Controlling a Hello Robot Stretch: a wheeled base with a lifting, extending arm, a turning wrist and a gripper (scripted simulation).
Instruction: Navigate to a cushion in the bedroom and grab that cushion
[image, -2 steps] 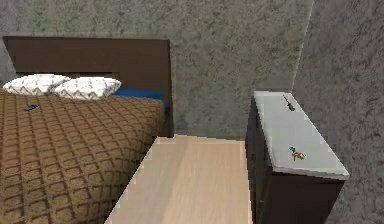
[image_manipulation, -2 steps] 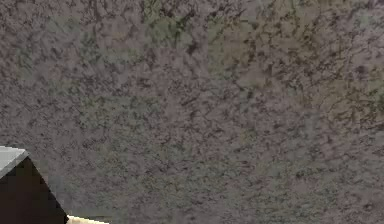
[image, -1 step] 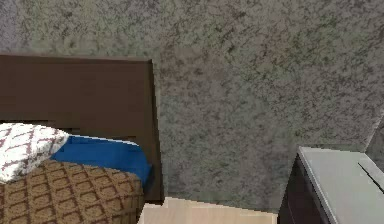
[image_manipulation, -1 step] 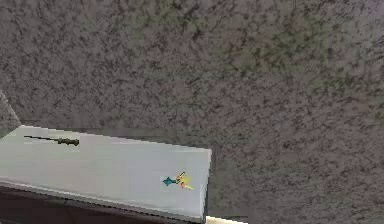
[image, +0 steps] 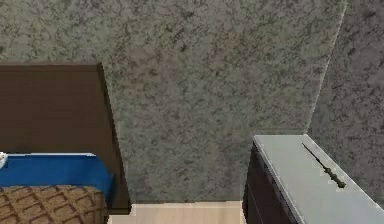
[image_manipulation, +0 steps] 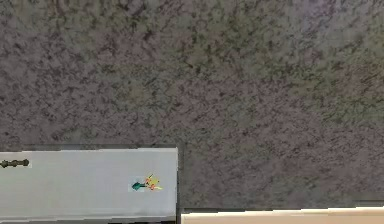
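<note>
Faced a wall (image: 200, 80), with bed (image: 60, 172) at the forward view's lower left and cabinet (image: 295, 178) at its lower right; could not tell a cushion from the bedding; noted a white scrap (image: 3, 160) at the left edge by the headboard (image: 55, 110); judged the cushion to lie on the bed, opposite the arm's side, calling for a turn; could not tell the gripper's state.

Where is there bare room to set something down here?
The grey cabinet top is mostly bare between the dark beaded thing and the small colourful object near its end. Bare floor lies between bed and cabinet. Nowhere looks crowded.
</note>
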